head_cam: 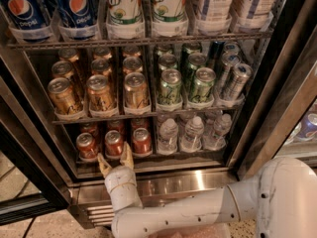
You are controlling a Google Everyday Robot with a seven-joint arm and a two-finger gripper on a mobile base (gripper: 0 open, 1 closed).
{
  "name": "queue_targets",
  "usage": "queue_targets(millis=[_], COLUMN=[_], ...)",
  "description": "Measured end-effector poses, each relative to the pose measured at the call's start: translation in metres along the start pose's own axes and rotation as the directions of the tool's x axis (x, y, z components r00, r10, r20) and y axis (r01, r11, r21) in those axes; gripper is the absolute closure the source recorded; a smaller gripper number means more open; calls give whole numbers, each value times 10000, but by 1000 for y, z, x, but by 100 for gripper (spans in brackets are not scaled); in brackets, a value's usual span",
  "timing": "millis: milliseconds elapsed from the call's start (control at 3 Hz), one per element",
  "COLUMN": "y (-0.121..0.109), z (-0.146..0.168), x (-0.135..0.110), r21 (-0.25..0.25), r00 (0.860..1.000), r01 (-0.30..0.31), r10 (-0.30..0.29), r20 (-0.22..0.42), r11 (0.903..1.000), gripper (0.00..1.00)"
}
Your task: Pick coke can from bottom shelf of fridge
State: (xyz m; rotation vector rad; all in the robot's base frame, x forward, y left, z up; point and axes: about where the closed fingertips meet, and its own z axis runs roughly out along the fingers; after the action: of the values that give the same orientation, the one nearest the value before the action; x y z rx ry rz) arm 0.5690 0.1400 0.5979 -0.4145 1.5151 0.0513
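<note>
The fridge (163, 185) stands open before me. Its bottom shelf (148, 161) holds three red coke cans in front: left (86, 145), middle (113, 143) and right (141, 140), with more behind them. My gripper (115, 161) is open at the shelf's front lip, just below the middle coke can. Its two tan fingertips (104, 165) point up on either side of that can's base and hold nothing. The white arm (198, 212) reaches in from the lower right.
Small water bottles (192, 133) fill the right side of the bottom shelf. Gold-bronze cans (99, 92) and green cans (171, 86) stand on the rack above, large cans on top. The black door frame (277, 98) is at the right, another frame (20, 152) at the left.
</note>
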Motion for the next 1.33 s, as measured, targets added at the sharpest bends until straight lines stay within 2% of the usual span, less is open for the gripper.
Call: queue_targets(millis=[1333], y=[-11], z=[20], x=[0], r21=[456], r00=[9988], r01=[-467], r10=[474], r20=[-133], r11=[9979], gripper=[42])
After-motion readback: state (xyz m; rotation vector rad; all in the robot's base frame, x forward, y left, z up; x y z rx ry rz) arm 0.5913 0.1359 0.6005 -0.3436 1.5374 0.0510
